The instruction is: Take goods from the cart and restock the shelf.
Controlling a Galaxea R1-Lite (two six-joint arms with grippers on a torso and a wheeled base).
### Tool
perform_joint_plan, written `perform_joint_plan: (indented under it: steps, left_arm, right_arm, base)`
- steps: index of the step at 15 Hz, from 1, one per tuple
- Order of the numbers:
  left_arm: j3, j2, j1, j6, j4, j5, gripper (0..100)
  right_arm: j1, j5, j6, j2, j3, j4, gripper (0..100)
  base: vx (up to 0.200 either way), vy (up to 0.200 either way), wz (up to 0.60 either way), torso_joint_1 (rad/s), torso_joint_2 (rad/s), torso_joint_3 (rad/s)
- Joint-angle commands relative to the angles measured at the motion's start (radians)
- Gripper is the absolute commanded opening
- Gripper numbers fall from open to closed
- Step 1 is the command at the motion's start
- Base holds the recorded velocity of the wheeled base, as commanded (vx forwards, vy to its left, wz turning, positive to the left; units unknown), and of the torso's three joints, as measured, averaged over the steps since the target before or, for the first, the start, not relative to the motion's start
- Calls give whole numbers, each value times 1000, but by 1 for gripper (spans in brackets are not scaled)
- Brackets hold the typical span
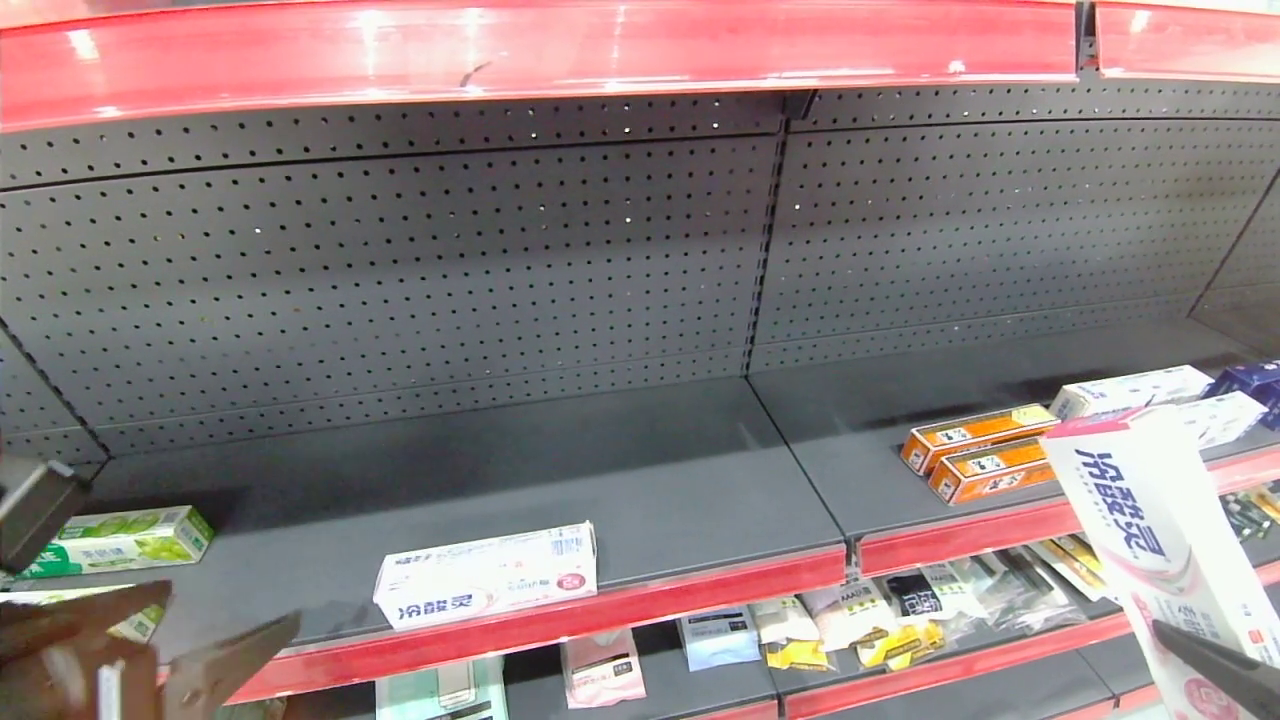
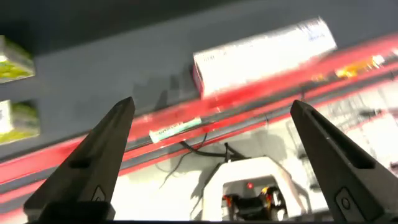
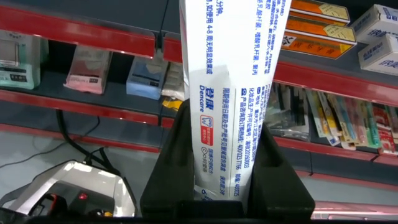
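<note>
Right wrist view: clamping the lower end of a white-and-pink toothpaste box [image 3: 233,68] between the two sides of the right end effector [image 3: 224,140], holding it upright in the air, out in front of the shelving and resting on no board. Carrying it, going by the head view, at the robot's right, in front of the red lip of the shelf [image 1: 650,470], near the two orange boxes [image 1: 985,452] yet apart from them. Hanging the left end effector [image 2: 211,102] low at the robot's left, fingers spread wide and gripping nothing, just outside that same lip. Finding stock already lying on the grey board: a matching box [image 1: 487,575] flat along the front edge of the left bay, green boxes [image 1: 125,538] at the far left, the orange pair in the right bay, white boxes [image 1: 1140,392] and a dark blue box [image 1: 1250,380] beyond them. Leaving most of the board bare, above all the middle and rear. Judging the restocking as begun but far from finished: one item in hand and not yet set down, plenty of room waiting, and no telling from here how much remains in the cart. Judging the present step as carrying this box to a free spot, probably beside the matching box or in the right bay.
</note>
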Motion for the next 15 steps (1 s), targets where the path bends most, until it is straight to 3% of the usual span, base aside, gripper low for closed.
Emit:
perform_joint_plan:
  steps: [1, 2, 6, 8, 12, 14, 15]
  left_arm:
    - [-1, -424, -3, 116, 238, -84, 100]
    - [-3, -501, -3, 139, 281, -85, 100]
    - [7, -639, -3, 149, 328, -78, 100]
    - [40, -683, -3, 180, 344, -50, 100]
    - [106, -748, -1, 185, 342, -44, 100]
    - [109, -735, 0, 181, 339, 8, 100]
    - [125, -738, 0, 181, 338, 73, 100]
  right_arm:
    - [2, -1, -6, -3, -1, 1, 0]
    - [2, -5, -22, -3, -1, 1, 0]
    - [0, -22, -41, 1, -15, -1, 0]
    - [0, -24, -41, 0, -20, -5, 0]
    - [2, -21, -41, 1, -18, -4, 0]
    - [2, -22, -41, 6, -18, -4, 0]
    - [2, -22, -41, 9, -18, -2, 0]
  base:
    - [0, 0, 0, 0, 0, 0]
    - [0, 0, 0, 0, 0, 0]
    - [0, 0, 0, 0, 0, 0]
    - [0, 0, 0, 0, 0, 0]
    - [0, 0, 0, 0, 0, 0]
    - [0, 0, 0, 0, 0, 0]
    - [0, 0, 0, 0, 0, 0]
